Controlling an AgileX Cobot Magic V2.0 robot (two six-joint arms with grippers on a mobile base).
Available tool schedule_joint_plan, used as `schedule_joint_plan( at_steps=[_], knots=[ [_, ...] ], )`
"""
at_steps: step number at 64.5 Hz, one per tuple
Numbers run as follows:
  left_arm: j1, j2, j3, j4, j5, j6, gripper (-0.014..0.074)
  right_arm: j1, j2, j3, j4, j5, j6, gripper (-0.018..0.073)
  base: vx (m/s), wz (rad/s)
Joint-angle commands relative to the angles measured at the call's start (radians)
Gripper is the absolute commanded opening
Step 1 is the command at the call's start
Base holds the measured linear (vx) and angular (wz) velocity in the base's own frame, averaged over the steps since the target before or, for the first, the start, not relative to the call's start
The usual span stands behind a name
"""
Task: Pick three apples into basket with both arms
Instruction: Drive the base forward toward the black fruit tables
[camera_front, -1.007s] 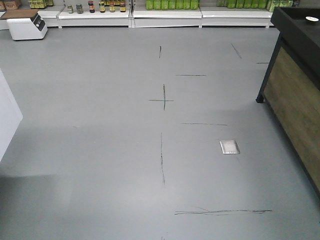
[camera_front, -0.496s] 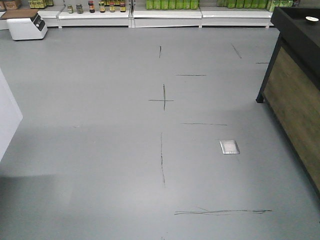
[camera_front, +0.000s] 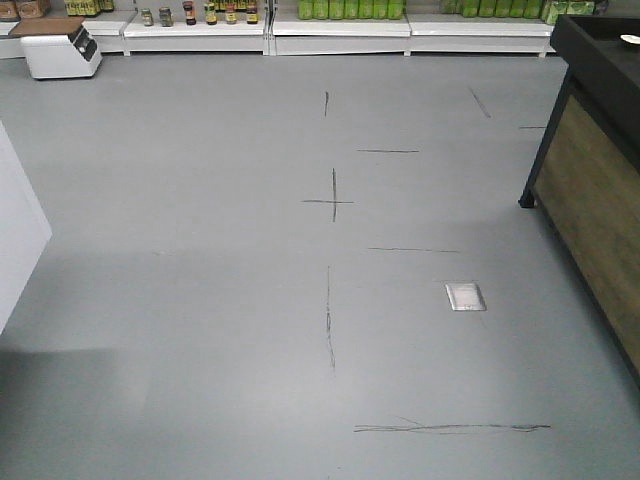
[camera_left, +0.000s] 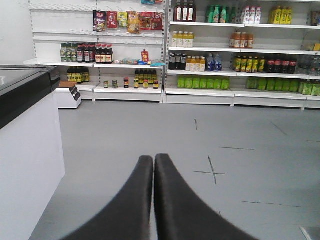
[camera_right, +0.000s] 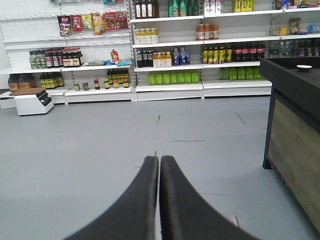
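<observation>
Jaws of left gripper (camera_left: 153, 159) and right gripper (camera_right: 159, 160) meet empty, aimed level toward shelves (camera_left: 200, 93).

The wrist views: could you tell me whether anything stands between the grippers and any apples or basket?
That cannot be judged: no apples or basket show in any view. The left gripper and right gripper are shut over grey floor; a counter stands at the right.
</observation>
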Motion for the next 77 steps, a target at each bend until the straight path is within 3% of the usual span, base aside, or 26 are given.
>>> schedule_joint_plan(
  at_steps=[1, 77],
  knots=[
    [0.001, -0.015, 0.023, -0.002, -0.069, -0.001, -0.0006, -0.008, -0.01, 0.014, -0.008, -0.071, -0.005, -0.0004, 0.04, 0.07],
    [0.001, -0.015, 0.023, -0.002, -0.069, -0.001, -0.0006, -0.008, -0.01, 0.014, -0.008, -0.071, -0.005, -0.0004, 0.1, 0.06]
  ],
)
